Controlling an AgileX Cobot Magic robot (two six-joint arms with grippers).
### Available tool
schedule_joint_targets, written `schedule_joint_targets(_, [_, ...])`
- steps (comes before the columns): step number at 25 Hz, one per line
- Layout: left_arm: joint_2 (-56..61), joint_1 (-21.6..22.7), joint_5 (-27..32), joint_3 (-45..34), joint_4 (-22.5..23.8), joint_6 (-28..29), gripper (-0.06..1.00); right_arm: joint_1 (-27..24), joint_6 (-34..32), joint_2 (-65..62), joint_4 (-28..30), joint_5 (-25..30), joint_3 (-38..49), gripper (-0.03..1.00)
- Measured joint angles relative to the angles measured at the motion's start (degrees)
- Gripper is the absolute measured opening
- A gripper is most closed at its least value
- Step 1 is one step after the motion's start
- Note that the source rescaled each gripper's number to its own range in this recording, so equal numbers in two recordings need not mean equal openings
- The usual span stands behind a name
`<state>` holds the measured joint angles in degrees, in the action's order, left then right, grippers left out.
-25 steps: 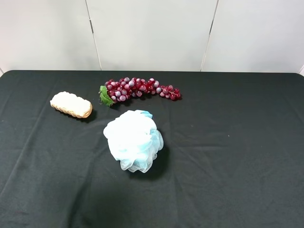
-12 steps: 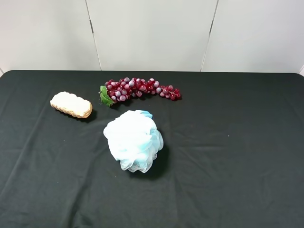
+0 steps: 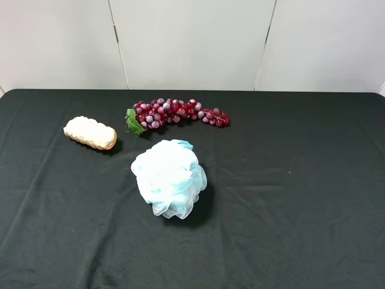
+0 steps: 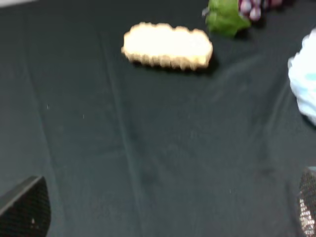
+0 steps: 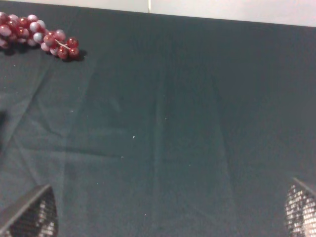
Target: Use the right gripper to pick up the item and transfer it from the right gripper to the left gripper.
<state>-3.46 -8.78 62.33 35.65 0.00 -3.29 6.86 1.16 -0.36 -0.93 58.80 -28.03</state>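
The item, a small golden-tan bread roll (image 3: 90,132), lies on the black table at the left of the exterior view, pale side up; the left wrist view shows the roll (image 4: 167,46) too. Neither arm appears in the exterior view. My left gripper (image 4: 168,210) is open, its fingertips (image 4: 27,207) wide apart over bare cloth, well short of the roll. Over the cloth on the right side my right gripper (image 5: 165,210) is open with nothing between its fingertips (image 5: 32,215). The roll is out of the right wrist view.
A pale-blue mesh bath puff (image 3: 169,177) sits mid-table. A bunch of red-purple grapes (image 3: 175,112) with a green leaf lies behind it, toward the back edge; the grapes (image 5: 39,37) show in the right wrist view too. A white wall (image 3: 192,42) stands behind the table.
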Motion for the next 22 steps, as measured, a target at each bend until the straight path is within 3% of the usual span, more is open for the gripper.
schedule_joint_targets(9, [3.77,0.00,-0.96,-7.28,-1.17,0.61,1.00,0.00,0.00,0.00,-0.06,0.00,0.00,1.00])
schedule_joint_targets(22, [3.77,0.00,-1.35,-7.43,2.81,2.64,1.00,0.00,0.00,0.00,-0.19,0.00,0.00,1.00])
